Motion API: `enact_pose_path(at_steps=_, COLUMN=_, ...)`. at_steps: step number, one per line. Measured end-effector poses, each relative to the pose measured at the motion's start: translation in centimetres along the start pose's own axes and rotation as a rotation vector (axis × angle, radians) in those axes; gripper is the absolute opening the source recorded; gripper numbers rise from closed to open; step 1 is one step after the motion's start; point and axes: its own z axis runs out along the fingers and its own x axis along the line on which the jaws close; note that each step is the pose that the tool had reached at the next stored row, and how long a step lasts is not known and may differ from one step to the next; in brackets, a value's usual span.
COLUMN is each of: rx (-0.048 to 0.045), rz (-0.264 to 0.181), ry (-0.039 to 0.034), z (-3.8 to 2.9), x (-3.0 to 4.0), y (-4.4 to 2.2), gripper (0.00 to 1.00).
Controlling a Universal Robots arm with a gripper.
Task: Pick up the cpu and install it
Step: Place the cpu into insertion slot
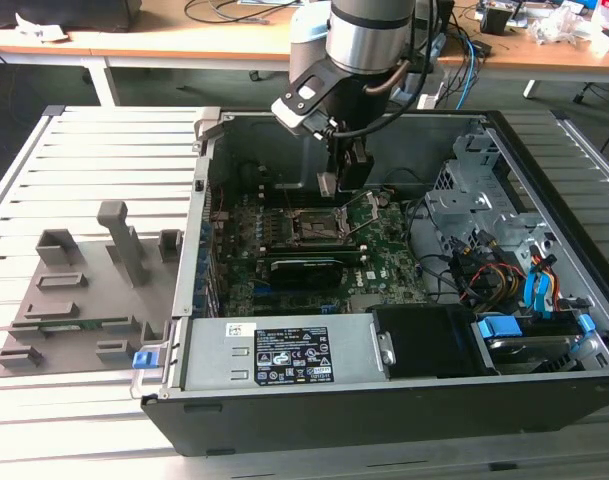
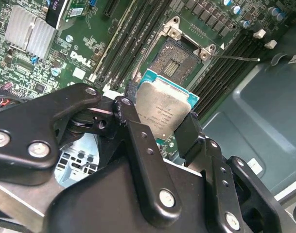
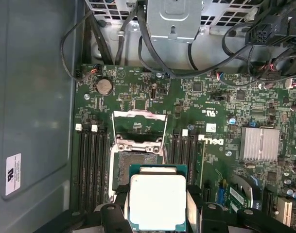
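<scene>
The cpu, a thin square chip with a pale silver top and a teal edge, sits between my black fingers. My gripper is shut on it and hangs inside the open computer case, above the green motherboard. In both wrist views the chip floats just short of the socket, whose metal load frame stands flipped open. In the exterior view the socket lies a little below and toward that view's left of the fingertips.
The black case lies open on a slatted metal table. Grey moulded holder blocks stand on the exterior view's left. Inside are a power supply, drive cage and cables, memory slots and a heatsink.
</scene>
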Motion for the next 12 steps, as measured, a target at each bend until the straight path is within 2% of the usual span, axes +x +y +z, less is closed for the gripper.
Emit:
enact_pose_path(at_steps=3, rx=0.0000, rz=0.000, ry=0.0000, z=0.48, x=-0.01, y=0.01, gripper=0.55)
enact_pose_path(at_steps=12, rx=0.0000, rz=0.000, ry=0.0000, z=1.26, x=-0.03, y=0.02, gripper=0.55)
